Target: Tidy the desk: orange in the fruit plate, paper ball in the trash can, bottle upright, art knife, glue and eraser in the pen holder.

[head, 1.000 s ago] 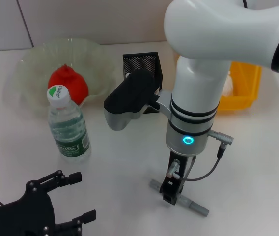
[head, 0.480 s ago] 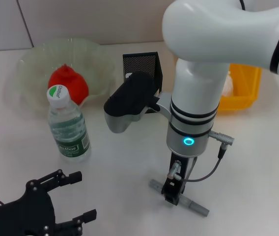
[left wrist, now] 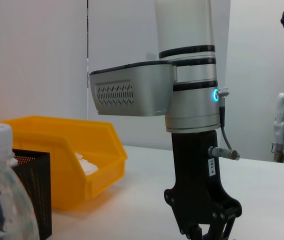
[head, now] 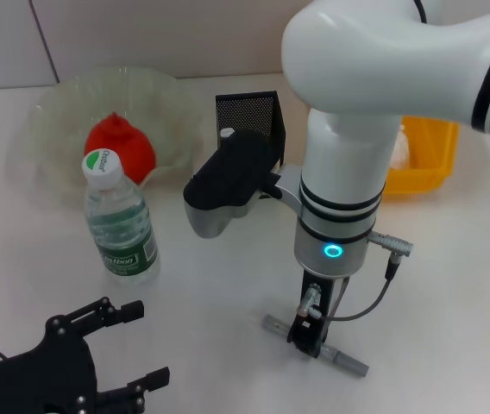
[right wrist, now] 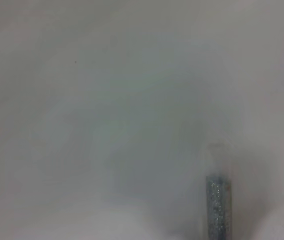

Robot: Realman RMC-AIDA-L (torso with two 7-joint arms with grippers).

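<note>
The white surface (head: pixel 219 293) carries everything. At its far left the pale-green fruit plate (head: pixel 55 112) holds the orange (head: pixel 122 147). At the far right the yellow trash can (head: pixel 426 164) has white paper in it (left wrist: pixel 87 162). The black mesh pen holder (head: pixel 249 112) stands between them, partly behind my right arm. The bottle (head: pixel 120 220) stands upright in front of the fruit plate. My left pincer (head: pixel 128 345) rests spread at the near left edge, well apart from the bottle. My right pincer (head: pixel 307 335) points straight down, pressed against the grey art knife (head: pixel 344 360) lying flat on the surface; I cannot tell whether its fingers grip the knife.
</note>
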